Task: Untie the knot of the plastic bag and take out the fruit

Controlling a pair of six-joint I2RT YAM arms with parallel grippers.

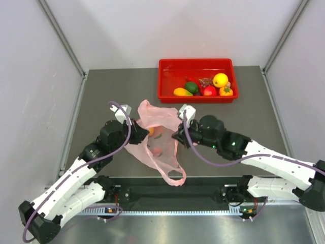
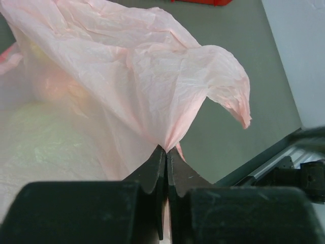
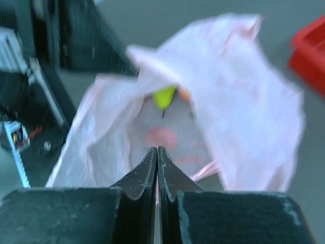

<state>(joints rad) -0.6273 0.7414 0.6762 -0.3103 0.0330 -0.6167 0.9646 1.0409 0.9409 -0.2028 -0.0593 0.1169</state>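
Note:
The pale-pink plastic bag (image 1: 161, 118) lies between my two arms with its mouth held apart. My left gripper (image 1: 138, 133) is shut on a pinch of its left edge, with the film (image 2: 152, 76) fanning up from the jaws (image 2: 166, 148). My right gripper (image 1: 177, 136) is shut but empty, by the right edge (image 3: 157, 149). Fruit shows through the bag: a yellow-green one (image 3: 164, 95), a pinkish one (image 3: 161, 137) and an orange one (image 1: 151, 130). A handle loop (image 1: 175, 175) trails toward the near edge. I cannot make out a knot.
A red tray (image 1: 165, 81) at the back holds several fruits, among them a yellow round one (image 1: 220, 80), a dark green one (image 1: 191, 87) and dark grapes (image 1: 205, 81). White walls close in left and right. A black rail (image 1: 172, 193) runs along the table's near edge.

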